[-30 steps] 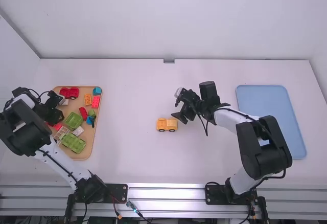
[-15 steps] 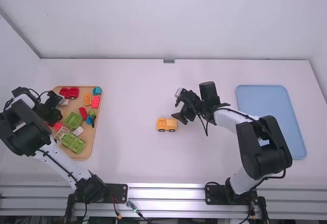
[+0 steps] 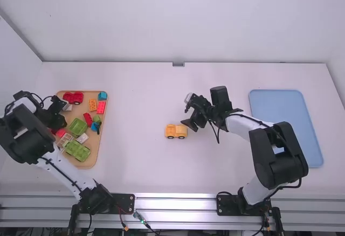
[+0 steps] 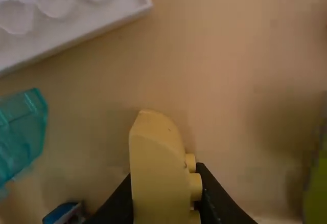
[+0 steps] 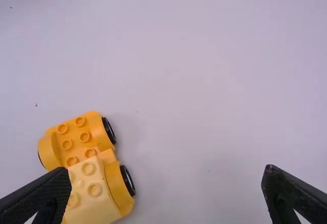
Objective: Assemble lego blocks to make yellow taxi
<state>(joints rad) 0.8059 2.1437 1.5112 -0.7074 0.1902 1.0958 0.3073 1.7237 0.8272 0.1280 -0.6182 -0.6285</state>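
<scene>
Left wrist view: left gripper point(image 4: 164, 173) is clamping a yellow block point(image 4: 157, 155), apparently mid-fetch.
Right gripper point(image 5: 168, 169): hovering, fingers apart.
Taxi base point(image 3: 176, 131): probably needing it carried over.

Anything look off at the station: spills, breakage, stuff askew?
No, nothing stands out. The yellow car sits upright on the table, with no visible damage. The left end effector grips a yellow block. The loose pieces in the wooden tray are jumbled, but I see none spilled.
</scene>
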